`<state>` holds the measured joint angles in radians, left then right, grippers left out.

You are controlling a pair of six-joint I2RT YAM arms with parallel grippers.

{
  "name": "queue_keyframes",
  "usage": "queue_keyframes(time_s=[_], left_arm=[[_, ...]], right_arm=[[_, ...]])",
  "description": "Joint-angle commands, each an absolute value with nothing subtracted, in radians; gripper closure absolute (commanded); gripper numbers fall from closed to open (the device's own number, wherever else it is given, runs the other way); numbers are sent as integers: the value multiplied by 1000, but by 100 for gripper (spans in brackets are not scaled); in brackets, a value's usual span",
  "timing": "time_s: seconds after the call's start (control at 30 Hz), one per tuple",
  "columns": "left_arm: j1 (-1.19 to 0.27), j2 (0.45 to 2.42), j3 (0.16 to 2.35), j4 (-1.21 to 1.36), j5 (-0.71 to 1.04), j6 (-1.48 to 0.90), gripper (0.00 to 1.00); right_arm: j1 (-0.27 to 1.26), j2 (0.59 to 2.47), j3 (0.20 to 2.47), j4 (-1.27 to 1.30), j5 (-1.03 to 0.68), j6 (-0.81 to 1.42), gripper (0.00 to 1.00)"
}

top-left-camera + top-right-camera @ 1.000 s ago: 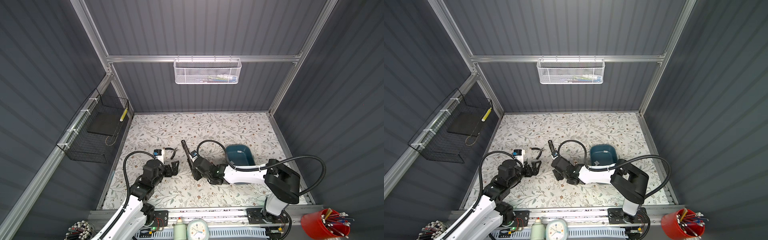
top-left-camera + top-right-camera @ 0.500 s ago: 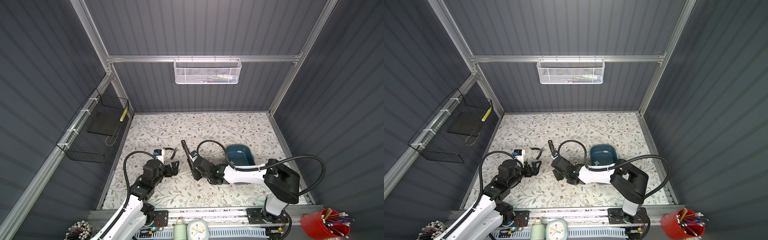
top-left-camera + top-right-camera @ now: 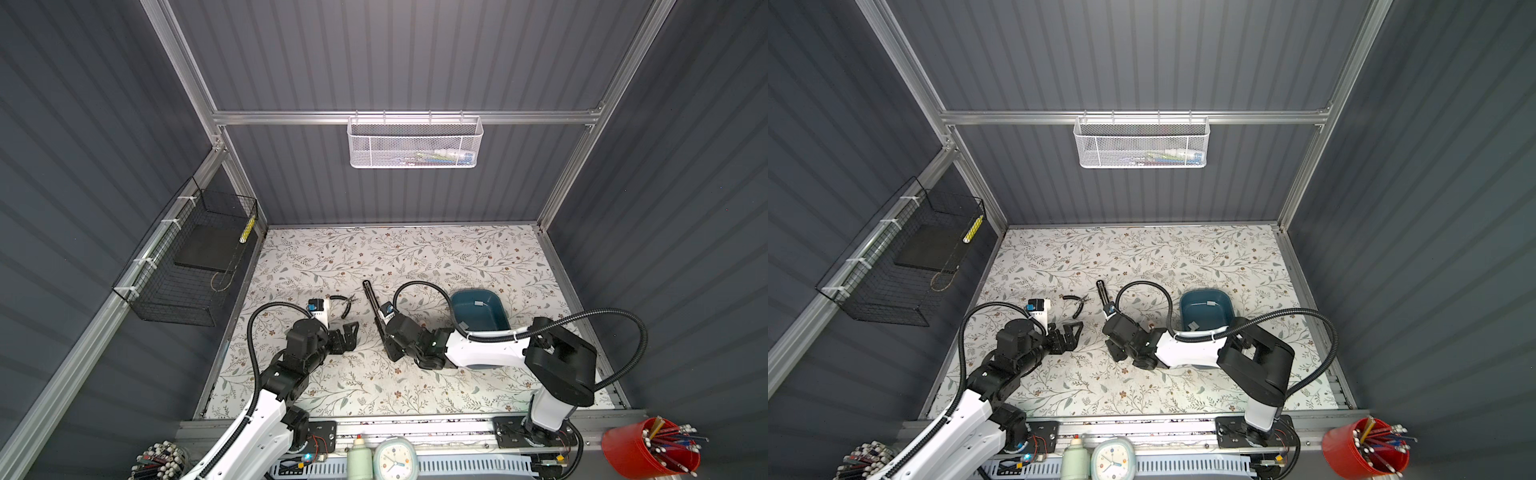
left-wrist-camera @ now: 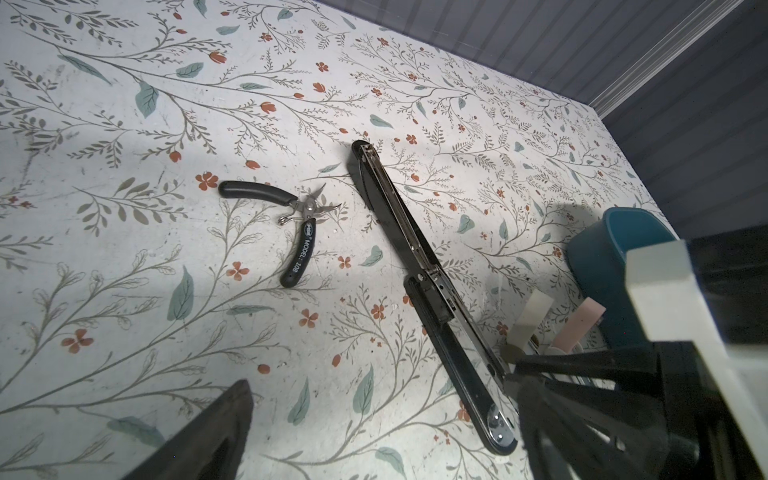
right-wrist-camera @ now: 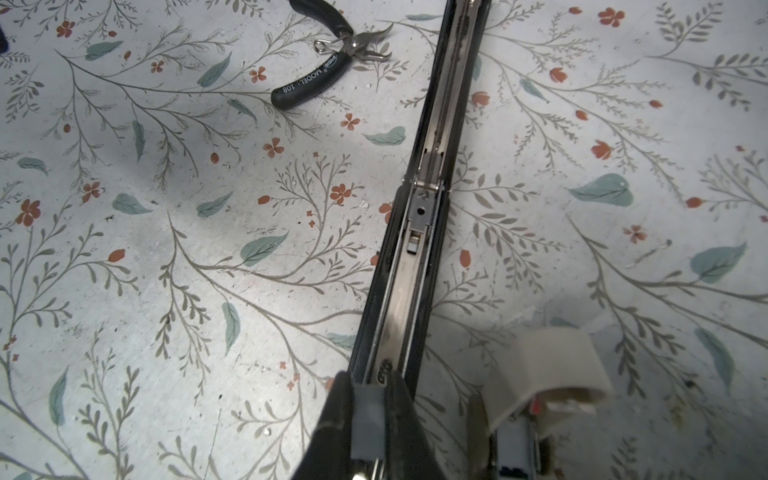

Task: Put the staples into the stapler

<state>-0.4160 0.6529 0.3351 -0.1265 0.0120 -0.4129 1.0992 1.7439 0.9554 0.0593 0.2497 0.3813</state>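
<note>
Evidently pinched a grey strip of staples (image 5: 368,415) in the closed right hand (image 5: 368,388), low over the near end of the stapler (image 5: 415,257), spread open flat on the table (image 5: 166,291) with its metal channel up. Left more staples (image 3: 480,304) lying in the blue tub (image 3: 496,305) near the stapler. Held the left hand (image 3: 352,334) wide open and empty, near the pliers (image 4: 299,216), apart from the stapler. Probably called for lining the strip up square with the channel, lowering it flat between the side walls, and letting go only once seated. Risked tipping or jamming if set down skewed; might have used the left hand to steady the far half.
</note>
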Motion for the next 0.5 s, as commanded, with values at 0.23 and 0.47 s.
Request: queue_keyframes(time_s=[0.23, 0.47], left_arm=[[-414, 653, 325, -107, 28, -420, 1], [-414, 653, 325, -107, 29, -420, 1]], right_arm=[[1090, 1753, 949, 48, 249, 383, 96], [1089, 1758, 944, 51, 242, 391, 96]])
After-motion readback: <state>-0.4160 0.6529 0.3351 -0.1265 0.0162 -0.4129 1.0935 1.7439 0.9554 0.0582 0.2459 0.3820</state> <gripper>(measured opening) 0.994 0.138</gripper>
